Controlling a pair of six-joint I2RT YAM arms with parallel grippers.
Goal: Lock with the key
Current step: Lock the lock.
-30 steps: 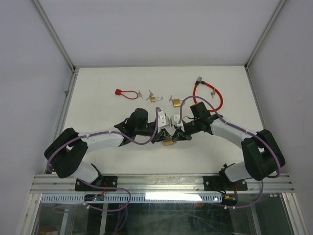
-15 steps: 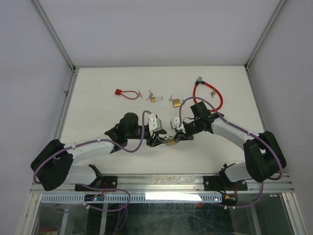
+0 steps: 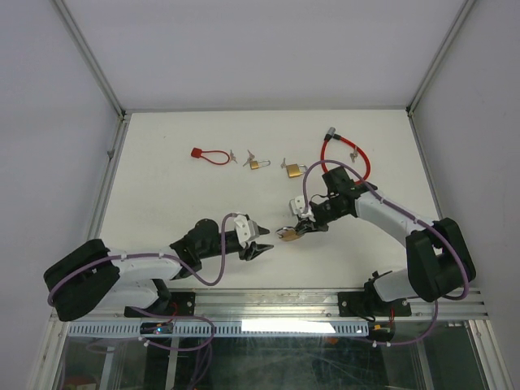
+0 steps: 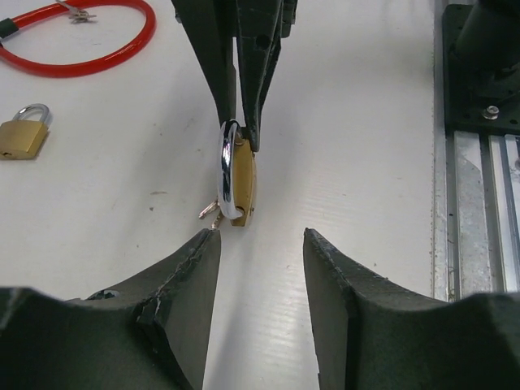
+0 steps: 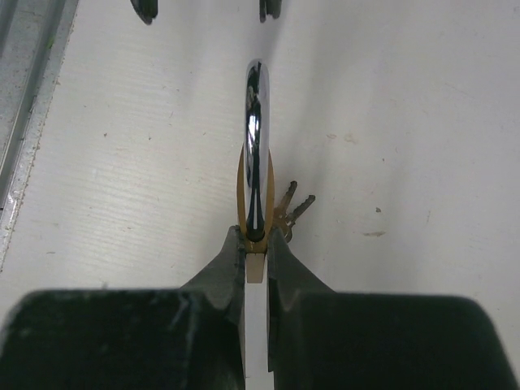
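A brass padlock [image 3: 286, 236] with a chrome shackle [image 5: 254, 114] is held on edge just above the table near the front middle. My right gripper [image 5: 256, 244] is shut on its brass body [image 4: 244, 175]. Small keys [image 5: 290, 208] stick out at the padlock's side, next to the table. My left gripper [image 4: 258, 237] stands open a short way in front of the padlock, touching nothing. In the top view the left gripper [image 3: 262, 249] lies left of the right gripper [image 3: 295, 230].
A red cable lock [image 3: 345, 158] lies at the back right. Two small brass padlocks [image 3: 294, 169] [image 3: 256, 162] and a red-tagged loop [image 3: 210, 154] lie along the back. The metal rail [image 4: 479, 162] runs along the table's near edge.
My left gripper has opened, let go at the padlock and drawn back toward the near left. The right gripper still holds the padlock, shifted slightly to the right.
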